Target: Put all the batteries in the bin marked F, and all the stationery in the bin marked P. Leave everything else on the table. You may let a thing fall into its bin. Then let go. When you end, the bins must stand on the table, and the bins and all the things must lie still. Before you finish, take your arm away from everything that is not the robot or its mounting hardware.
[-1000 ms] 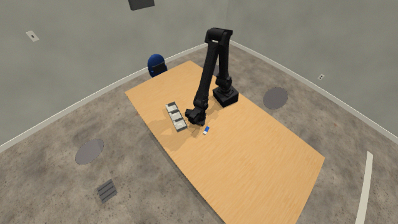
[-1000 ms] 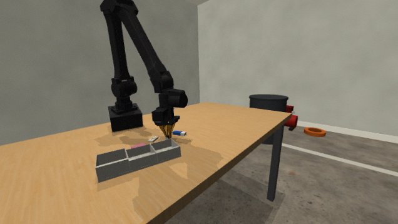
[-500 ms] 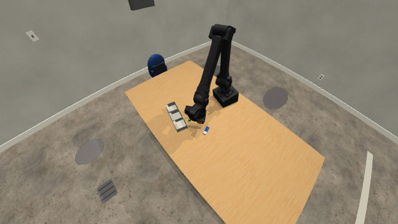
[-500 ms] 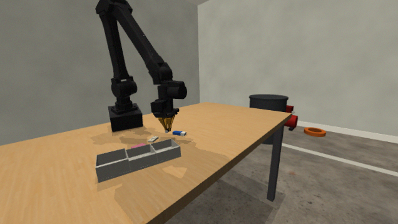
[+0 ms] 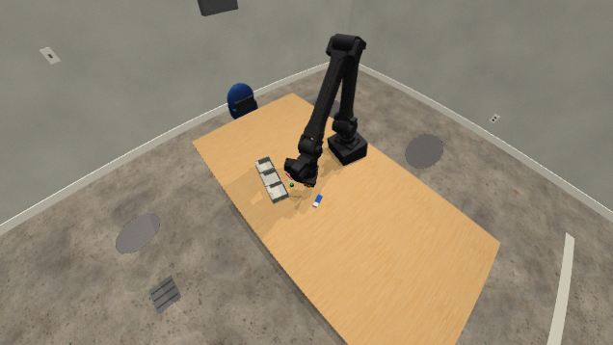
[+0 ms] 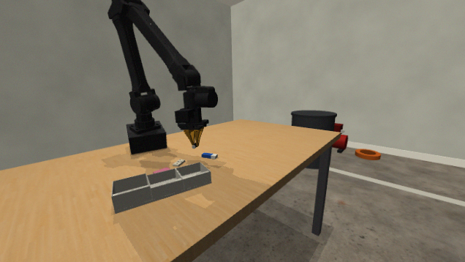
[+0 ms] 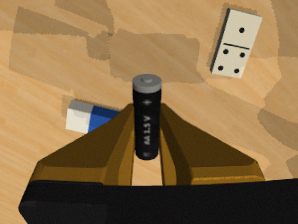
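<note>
My gripper [image 7: 147, 112] [image 6: 194, 143] is shut on a black AA battery [image 7: 147, 125] [image 6: 194, 146], held roughly level above the table with its grey end out past the fingertips. A blue and white eraser [image 5: 317, 200] [image 6: 209, 156] [image 7: 79, 118] lies on the table beneath and to one side of the gripper. Three grey bins stand joined in a row: one end bin [image 6: 131, 198], the middle bin [image 6: 166, 189] and the other end bin [image 6: 197, 179]. Their letters cannot be read. A pink thing [image 6: 161, 170] [image 5: 289, 175] lies beside the bins, partly hidden.
A white domino [image 7: 237, 44] [image 6: 178, 162] lies between the gripper and the bins. A small green thing [image 5: 291, 185] lies close to the bin row. The arm's base [image 5: 347, 147] [image 6: 146, 138] stands behind, on the table [image 5: 386, 241].
</note>
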